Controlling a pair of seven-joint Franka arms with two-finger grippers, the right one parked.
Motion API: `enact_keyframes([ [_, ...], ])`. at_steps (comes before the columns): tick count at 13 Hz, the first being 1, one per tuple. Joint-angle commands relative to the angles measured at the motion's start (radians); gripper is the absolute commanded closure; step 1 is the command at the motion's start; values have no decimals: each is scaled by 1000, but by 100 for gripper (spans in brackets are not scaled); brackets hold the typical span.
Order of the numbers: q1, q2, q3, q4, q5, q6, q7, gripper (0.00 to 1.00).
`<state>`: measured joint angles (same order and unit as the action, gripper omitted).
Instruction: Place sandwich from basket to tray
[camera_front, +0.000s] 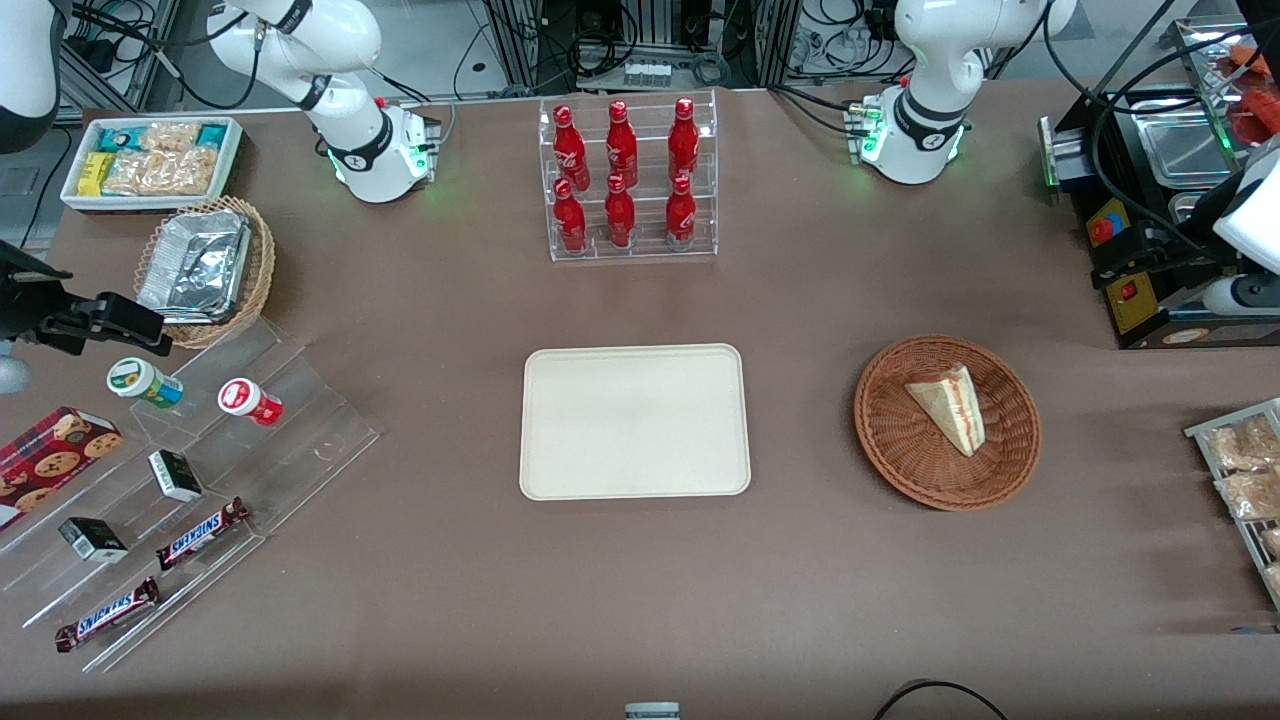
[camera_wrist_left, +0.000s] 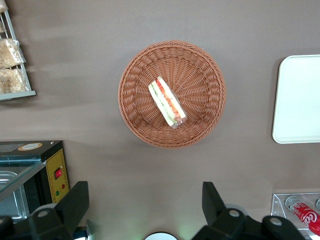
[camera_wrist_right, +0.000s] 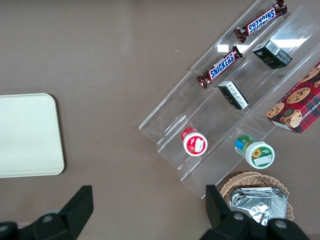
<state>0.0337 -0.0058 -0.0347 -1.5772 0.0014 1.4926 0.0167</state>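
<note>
1. The small triangular sandwich wedge of pale bread (camera_front: 948, 405) is seen lying inside the round reddish-brown woven wicker basket (camera_front: 900, 460), roughly at its middle, with the red and green filling edge (camera_wrist_left: 169, 100) turned upward in the left wrist view; that exposed edge is judged to offer two flat bread faces for a pinch.
2. The basket is set on the brown table (camera_front: 640, 600), beside the flat rectangular cream tray with rounded corners (camera_front: 634, 421) and apart from it, toward the working arm's end. A short sideways carry is judged to be all that is needed.
3. The tray is bare, so the task is judged not yet begun.
4. The end effector (camera_wrist_left: 145, 210) is held well above the table, looking down on the basket, not over the sandwich itself. Its two dark fingers (camera_wrist_left: 76, 200) are spread wide and nothing is gripped; no contact with basket or sandwich is seen.
5. Next move, judged: centring over the wedge, turning the wrist to match its long axis, then descent.
6. Farther from the front camera than the tray, a clear rack of red bottles (camera_front: 625, 175) is stood, well clear of the carry path.
</note>
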Motion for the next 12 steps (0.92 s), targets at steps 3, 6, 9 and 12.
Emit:
enact_keyframes([
  [3, 5, 12, -7, 3, 2, 6, 15, 0],
  [6, 6, 10, -1, -88, -14, 94, 6, 0],
  [9, 2, -11, -13, -286, -3, 328, -214, 0],
  [12, -3, 0, -34, -384, -3, 443, -388, 0],
])
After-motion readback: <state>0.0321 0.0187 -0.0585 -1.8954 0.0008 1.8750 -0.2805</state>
